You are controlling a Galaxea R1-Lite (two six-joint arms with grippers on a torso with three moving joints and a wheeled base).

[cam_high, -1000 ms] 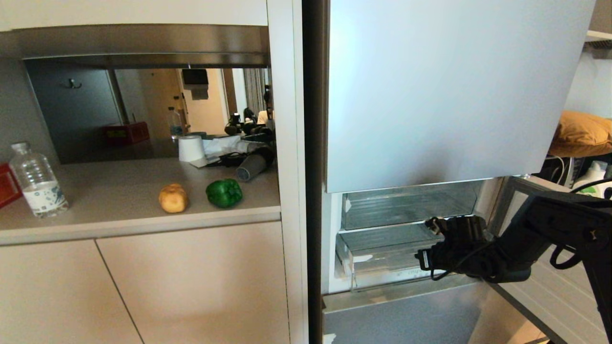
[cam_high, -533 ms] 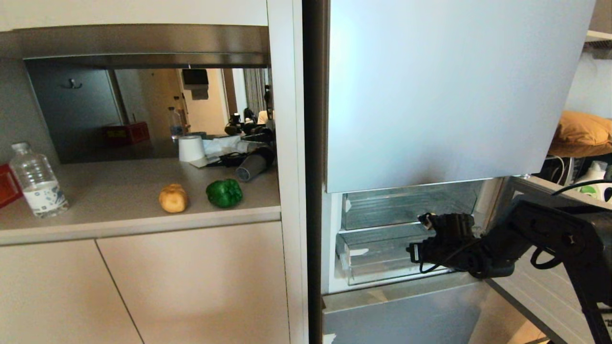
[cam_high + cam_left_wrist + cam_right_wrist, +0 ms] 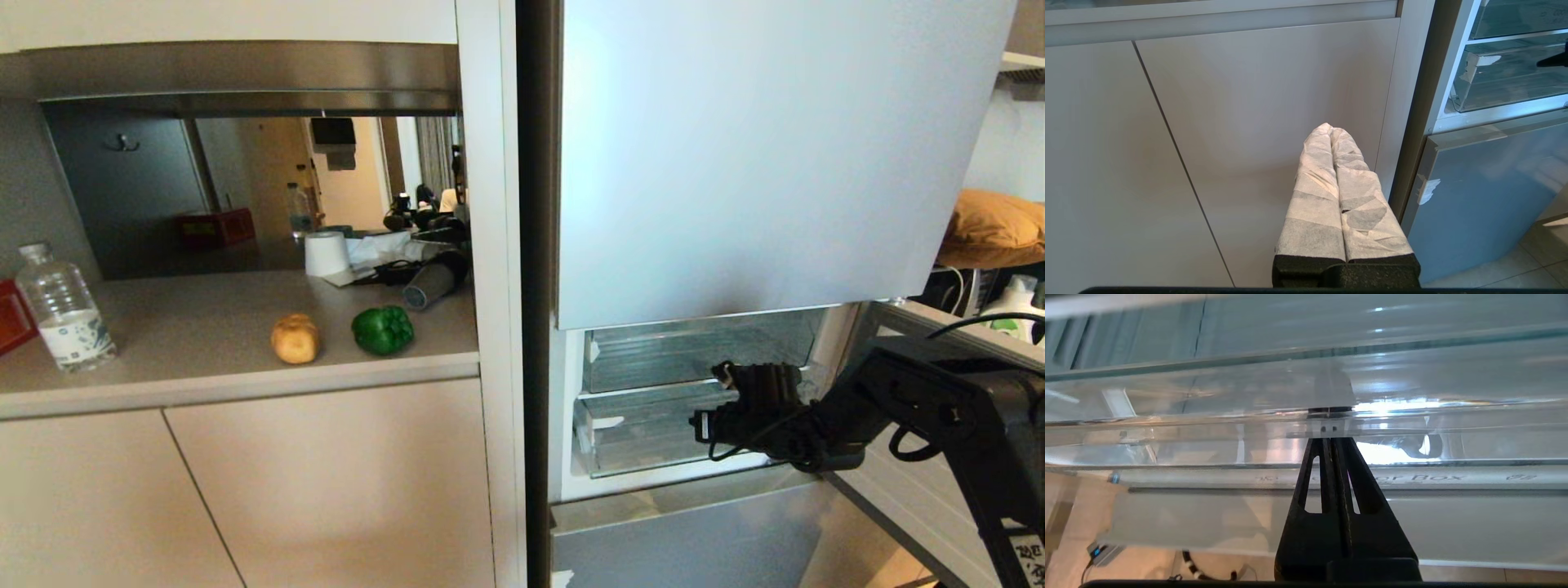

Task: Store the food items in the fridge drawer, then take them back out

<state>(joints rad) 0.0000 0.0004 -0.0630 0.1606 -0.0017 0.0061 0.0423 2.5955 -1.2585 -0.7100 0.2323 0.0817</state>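
A tan potato (image 3: 295, 338) and a green bell pepper (image 3: 383, 330) lie side by side on the counter (image 3: 204, 367), left of the fridge. The clear fridge drawer (image 3: 645, 437) with a white sticker sits in the lower opening of the fridge, nearly pushed in. My right gripper (image 3: 700, 426) is shut, and its black fingertips (image 3: 1329, 416) press against the drawer's front rim (image 3: 1208, 424). Nothing shows inside the drawer. My left gripper (image 3: 1329, 127), wrapped in white, hangs shut and holds nothing in front of the cabinet doors (image 3: 1229, 143) below the counter.
A second clear drawer (image 3: 694, 351) sits above the first. The grey upper fridge door (image 3: 767, 163) is shut, and a lower one (image 3: 686, 531) lies beneath the opening. A water bottle (image 3: 64, 309) and a red box (image 3: 10, 317) stand at the counter's left, a paper roll (image 3: 326, 253) behind.
My right gripper has moved left and towards the fridge, staying shut. The drawer has slid back into the fridge in front of it. The food items and the left arm have not moved.
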